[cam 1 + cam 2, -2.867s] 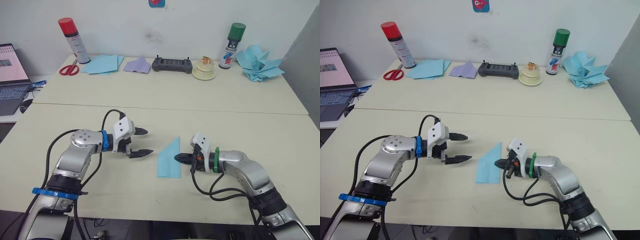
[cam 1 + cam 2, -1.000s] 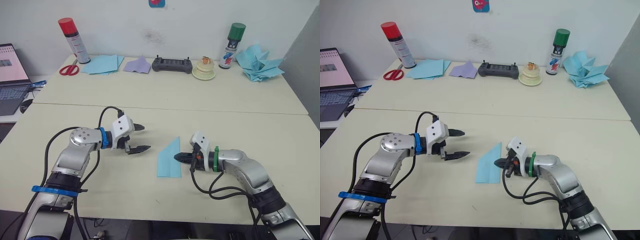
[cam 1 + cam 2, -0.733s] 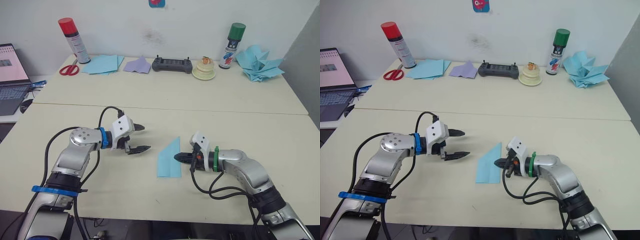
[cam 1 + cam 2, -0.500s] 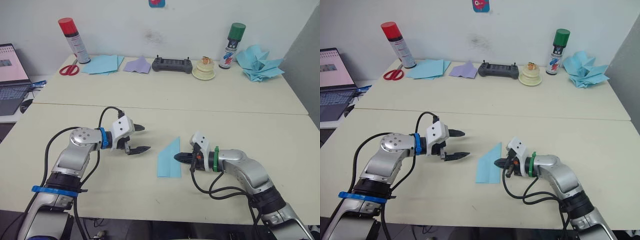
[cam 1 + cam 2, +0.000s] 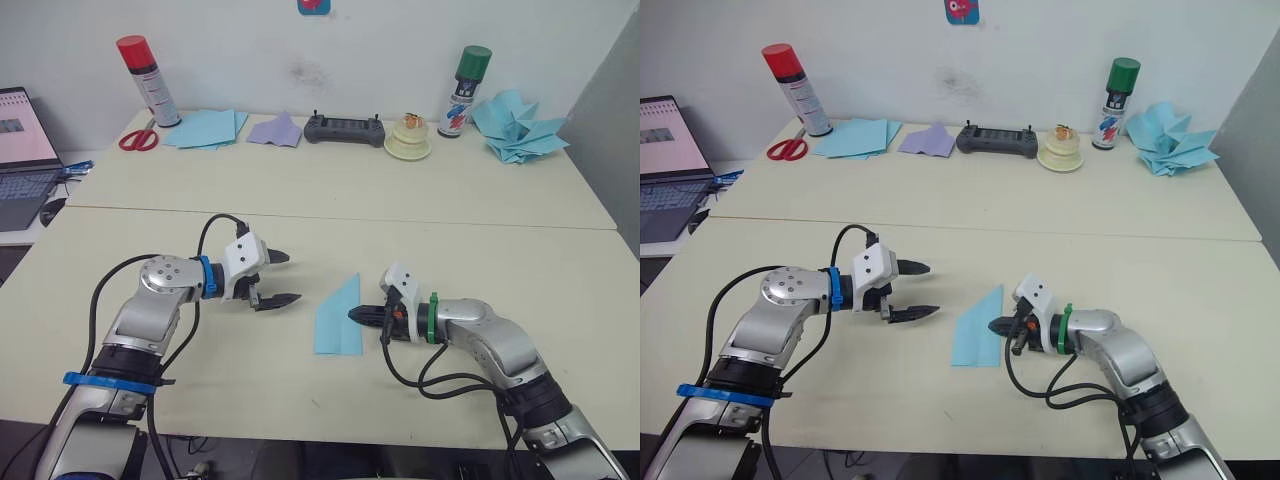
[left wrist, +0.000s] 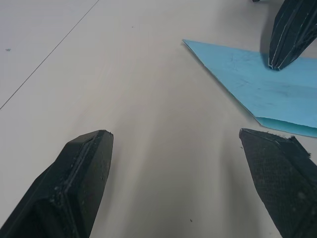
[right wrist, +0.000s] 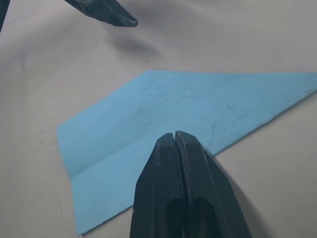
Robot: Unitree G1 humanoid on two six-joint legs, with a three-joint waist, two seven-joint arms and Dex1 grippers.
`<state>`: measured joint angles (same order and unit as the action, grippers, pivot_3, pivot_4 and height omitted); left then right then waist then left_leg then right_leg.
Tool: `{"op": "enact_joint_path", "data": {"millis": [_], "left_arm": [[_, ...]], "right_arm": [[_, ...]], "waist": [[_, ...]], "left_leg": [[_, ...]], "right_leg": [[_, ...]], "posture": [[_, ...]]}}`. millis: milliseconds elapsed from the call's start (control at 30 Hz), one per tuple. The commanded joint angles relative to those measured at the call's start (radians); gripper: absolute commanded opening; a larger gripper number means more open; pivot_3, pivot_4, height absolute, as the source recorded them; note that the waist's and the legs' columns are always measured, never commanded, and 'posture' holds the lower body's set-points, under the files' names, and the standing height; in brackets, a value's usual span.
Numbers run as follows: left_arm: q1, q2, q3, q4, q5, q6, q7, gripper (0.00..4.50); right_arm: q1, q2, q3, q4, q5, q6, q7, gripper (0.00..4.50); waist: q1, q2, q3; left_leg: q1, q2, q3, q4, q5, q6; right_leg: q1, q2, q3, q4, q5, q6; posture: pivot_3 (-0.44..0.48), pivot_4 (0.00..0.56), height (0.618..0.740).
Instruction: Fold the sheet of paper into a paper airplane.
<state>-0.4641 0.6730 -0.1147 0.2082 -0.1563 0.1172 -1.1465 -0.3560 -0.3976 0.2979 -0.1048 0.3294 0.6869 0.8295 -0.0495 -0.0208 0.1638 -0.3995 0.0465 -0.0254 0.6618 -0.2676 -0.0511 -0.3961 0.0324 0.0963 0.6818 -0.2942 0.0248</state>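
Left tool point(image 5: 280, 278) spread apart beside the sheet of paper point(image 5: 339, 317); right tool point(image 5: 354, 315) pressed together at its edge; no legible writing.

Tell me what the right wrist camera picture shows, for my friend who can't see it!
The right gripper, its two black fingers pressed shut together, rests its tip on the edge of the sheet of paper, a light-blue folded piece with one long pointed end lying flat on the pale table. One black fingertip of the left gripper is just past the paper.

Cream table point(image 5: 560, 270): folded sheet point(image 5: 337, 315) at centre; cans point(image 5: 148, 82), scissors point(image 5: 137, 139), papers point(image 5: 205, 127), controller point(image 5: 345, 129) along 12 o'clock edge
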Motion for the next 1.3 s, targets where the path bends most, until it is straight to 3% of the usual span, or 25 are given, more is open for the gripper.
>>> {"op": "enact_joint_path", "data": {"millis": [33,1300], "left_arm": [[-0.006,0.006,0.012,-0.013,-0.005,-0.018,-0.001,4.48],[-0.009,0.01,0.013,-0.004,-0.003,-0.018,-0.007,4.48]], "right_arm": [[-0.006,-0.008,-0.006,-0.019,0.003,0.001,0.008,0.0],[-0.012,-0.015,-0.018,-0.024,0.016,0.012,0.011,0.0]], "waist": [[0.0,0.0,0.0],[0.0,0.0,0.0]], "left_leg": [[0.0,0.0,0.0,0.0,0.0,0.0],[0.0,0.0,0.0,0.0,0.0,0.0]], "right_leg": [[0.0,0.0,0.0,0.0,0.0,0.0],[0.0,0.0,0.0,0.0,0.0,0.0]], "posture": [[0.0,0.15,0.74],[0.0,0.15,0.74]]}}
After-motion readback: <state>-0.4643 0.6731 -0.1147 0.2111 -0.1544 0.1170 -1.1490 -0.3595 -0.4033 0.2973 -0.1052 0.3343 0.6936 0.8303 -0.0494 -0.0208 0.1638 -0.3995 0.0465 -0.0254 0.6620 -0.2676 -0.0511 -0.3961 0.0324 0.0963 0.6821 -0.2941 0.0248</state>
